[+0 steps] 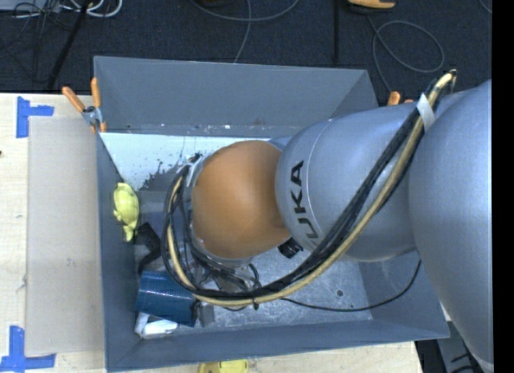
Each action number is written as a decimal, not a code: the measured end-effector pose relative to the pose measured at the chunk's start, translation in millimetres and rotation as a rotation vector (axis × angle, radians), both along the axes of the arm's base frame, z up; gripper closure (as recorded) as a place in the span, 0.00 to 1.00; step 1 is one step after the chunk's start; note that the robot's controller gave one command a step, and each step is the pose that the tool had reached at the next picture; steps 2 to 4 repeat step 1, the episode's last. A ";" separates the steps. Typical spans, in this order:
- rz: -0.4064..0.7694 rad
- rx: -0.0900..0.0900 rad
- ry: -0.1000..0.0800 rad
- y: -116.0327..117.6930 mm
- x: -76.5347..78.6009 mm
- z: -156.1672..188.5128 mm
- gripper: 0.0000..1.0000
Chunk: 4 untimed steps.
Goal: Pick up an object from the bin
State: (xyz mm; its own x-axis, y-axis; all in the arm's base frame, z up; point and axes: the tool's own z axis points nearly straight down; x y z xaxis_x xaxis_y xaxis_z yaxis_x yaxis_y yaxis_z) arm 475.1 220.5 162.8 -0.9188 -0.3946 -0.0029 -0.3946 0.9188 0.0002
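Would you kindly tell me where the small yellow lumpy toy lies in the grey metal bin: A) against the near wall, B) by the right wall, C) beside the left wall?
C: the small yellow lumpy toy sits beside the left wall of the grey metal bin.

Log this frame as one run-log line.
arm down in bin, left half | orange wrist cover | nearest: blue object lower-left corner, yellow figure left wall | grasp: unconfirmed

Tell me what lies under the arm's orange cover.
Black cables hang below the orange cover. A blue container and a white item lie by its lower-left edge. It hides the bin floor directly beneath.
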 end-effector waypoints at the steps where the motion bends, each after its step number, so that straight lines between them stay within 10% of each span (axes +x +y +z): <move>1: 0.000 0.000 0.001 0.2 0.0 5.9 1.00; 4: 0.000 0.000 0.001 0.2 0.0 5.9 1.00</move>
